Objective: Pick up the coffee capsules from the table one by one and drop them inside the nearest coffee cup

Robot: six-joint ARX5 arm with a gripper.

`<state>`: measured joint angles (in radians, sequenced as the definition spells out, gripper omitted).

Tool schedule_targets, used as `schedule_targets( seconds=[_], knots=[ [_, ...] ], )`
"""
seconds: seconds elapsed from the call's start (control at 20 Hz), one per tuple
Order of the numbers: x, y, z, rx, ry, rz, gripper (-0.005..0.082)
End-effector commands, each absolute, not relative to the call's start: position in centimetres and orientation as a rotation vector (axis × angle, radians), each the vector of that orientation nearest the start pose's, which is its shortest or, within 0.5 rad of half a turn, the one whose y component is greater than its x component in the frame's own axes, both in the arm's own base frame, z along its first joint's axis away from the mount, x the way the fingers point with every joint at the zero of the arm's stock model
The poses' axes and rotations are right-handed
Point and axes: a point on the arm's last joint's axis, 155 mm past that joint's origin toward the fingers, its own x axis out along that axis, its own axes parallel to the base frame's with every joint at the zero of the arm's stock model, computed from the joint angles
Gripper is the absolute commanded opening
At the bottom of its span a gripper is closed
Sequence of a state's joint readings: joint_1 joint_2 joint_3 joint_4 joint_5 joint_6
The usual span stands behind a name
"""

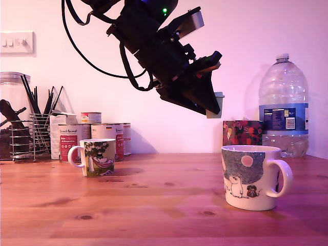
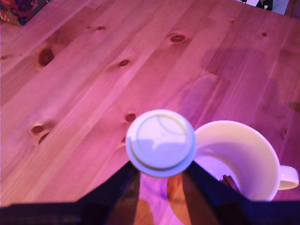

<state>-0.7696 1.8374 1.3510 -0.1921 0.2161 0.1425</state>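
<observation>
Gripper (image 1: pixel 214 108) is hanging in the air, jaws pinching a coffee capsule (image 1: pixel 218 105); capsule is sitting above the wooden table (image 1: pixel 154 205), just short of the moon-print coffee cup (image 1: pixel 251 177) rim.

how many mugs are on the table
2: the moon mug at the exterior view's right, below the tool; the tree mug further back at its left.

The wooden table (image 1: pixel 154 205) is occupied by a large printed mug (image 1: pixel 251 177), a smaller tree-picture mug (image 1: pixel 97 157), tins (image 1: pixel 110 134), a utensil rack (image 1: pixel 23 136) and a water bottle (image 1: pixel 283 110).
</observation>
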Motion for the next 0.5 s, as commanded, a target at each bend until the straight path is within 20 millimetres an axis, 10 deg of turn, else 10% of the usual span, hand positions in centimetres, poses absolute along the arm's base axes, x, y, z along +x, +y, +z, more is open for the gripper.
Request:
schedule_targets(
  seconds=[0.0, 0.45],
  knots=[
    [35.00, -38.77, 14.88, 0.305, 0.606, -0.981, 0.0201],
    [34.41, -39.30, 14.88, 0.309, 0.605, -0.996, 0.0201]
  ],
)
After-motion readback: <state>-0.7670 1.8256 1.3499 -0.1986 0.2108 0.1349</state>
